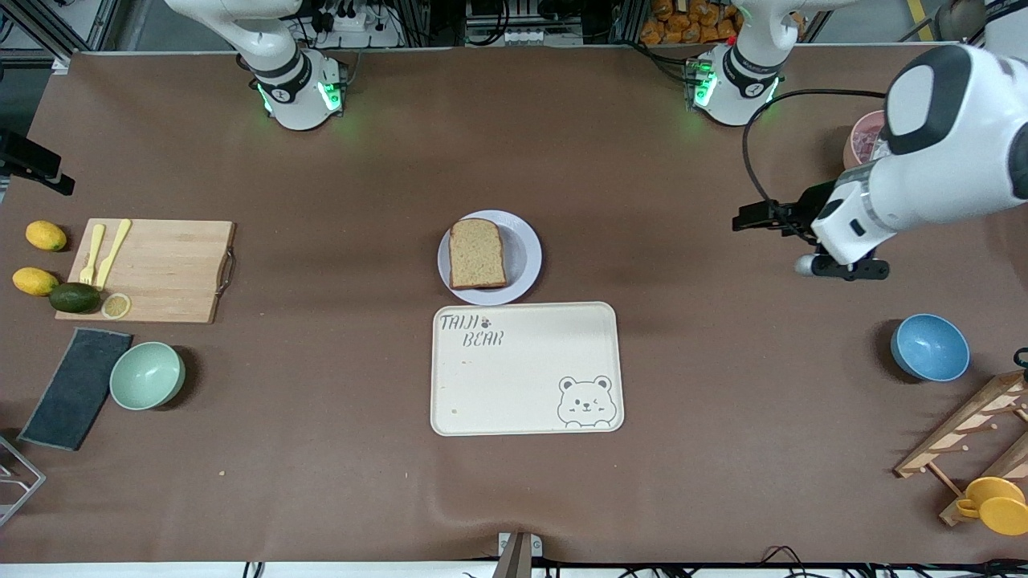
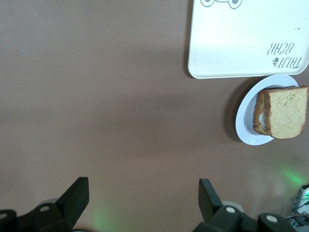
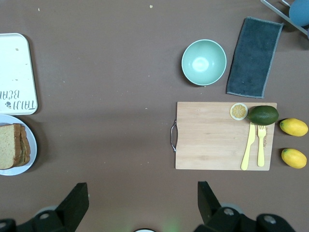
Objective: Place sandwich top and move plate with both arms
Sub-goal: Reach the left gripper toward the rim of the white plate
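Observation:
The sandwich top (image 1: 477, 253), a plain brown bread slice, lies on a stack of slices on the small pale plate (image 1: 526, 241) at the table's middle. The plate stands just farther from the front camera than the cream bear tray (image 1: 522, 361). My left gripper (image 1: 850, 270) hangs open and empty over bare table toward the left arm's end; its wrist view (image 2: 144, 186) shows the plate (image 2: 244, 121) and bread (image 2: 287, 112) well away. My right gripper (image 3: 143, 189) is open and empty, high over bare table near its base, at the front view's left edge; plate (image 3: 33, 150) and bread (image 3: 7, 145) show at its wrist view's edge.
Toward the right arm's end lie a wooden cutting board (image 1: 161, 269) with yellow cutlery, two lemons, an avocado, a green bowl (image 1: 147, 375) and a grey cloth (image 1: 76, 388). Toward the left arm's end stand a blue bowl (image 1: 929, 347), a wooden rack (image 1: 972, 437) and a pink bowl (image 1: 863, 136).

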Controlling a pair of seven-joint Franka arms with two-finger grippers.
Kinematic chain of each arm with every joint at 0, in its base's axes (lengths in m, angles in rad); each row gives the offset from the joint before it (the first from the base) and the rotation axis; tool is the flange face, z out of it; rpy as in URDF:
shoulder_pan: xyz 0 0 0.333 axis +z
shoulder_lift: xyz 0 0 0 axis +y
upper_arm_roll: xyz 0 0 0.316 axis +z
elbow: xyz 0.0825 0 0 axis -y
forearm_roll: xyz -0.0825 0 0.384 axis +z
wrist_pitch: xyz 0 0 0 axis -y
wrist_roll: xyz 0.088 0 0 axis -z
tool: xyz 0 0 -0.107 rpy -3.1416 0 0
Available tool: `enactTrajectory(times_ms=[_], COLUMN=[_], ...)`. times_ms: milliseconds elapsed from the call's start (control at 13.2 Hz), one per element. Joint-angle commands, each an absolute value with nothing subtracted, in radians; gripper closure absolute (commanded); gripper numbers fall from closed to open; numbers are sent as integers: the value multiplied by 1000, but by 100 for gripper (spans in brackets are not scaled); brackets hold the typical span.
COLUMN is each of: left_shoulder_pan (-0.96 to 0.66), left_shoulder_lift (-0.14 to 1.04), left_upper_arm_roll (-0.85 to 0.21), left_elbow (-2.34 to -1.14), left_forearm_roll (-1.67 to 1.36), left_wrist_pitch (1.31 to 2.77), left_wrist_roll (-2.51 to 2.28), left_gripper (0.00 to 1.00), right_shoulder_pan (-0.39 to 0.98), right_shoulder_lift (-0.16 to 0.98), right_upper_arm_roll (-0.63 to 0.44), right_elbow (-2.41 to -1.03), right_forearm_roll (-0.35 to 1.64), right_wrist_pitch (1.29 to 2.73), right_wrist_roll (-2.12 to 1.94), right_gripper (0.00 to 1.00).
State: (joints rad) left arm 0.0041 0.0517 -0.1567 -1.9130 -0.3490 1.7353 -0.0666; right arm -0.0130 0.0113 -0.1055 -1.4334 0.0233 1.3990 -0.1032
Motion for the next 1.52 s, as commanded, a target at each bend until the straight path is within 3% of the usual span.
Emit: enactTrajectory(times_ms=[0,683,911,1138,1442], left_shoulder_pan=[11,6,5,5,-35], left_shoulder_lift=[23,178,250,311,422], left_upper_arm_roll=[-161,-161,-182,-271,-293], left_elbow=[-1995,-2203,-2227,-2261,-2264], left_forearm_roll=[-423,-860,-988,-1167,-1414], left_wrist_pitch=[1808,2066,2111,2221,2227], left_wrist_roll=[-39,358,483,599,857], left_gripper=[0,0,0,0,0], right_shoulder_pan=[-26,-20,27,32,84], right_shoulder_lift=[-2,2,-2,-2,-5], right_upper_arm_roll=[-90,-87,-87,-89,-87], right_elbow=[-1436,-1434,-1434,-1434,-1434], right_forearm_roll=[18,51,49,49,49], right_wrist_pitch=[1393,1313,1304,1296,1282], right_wrist_roll=[-83,-83,-81,-83,-81], right_gripper=[0,0,0,0,0])
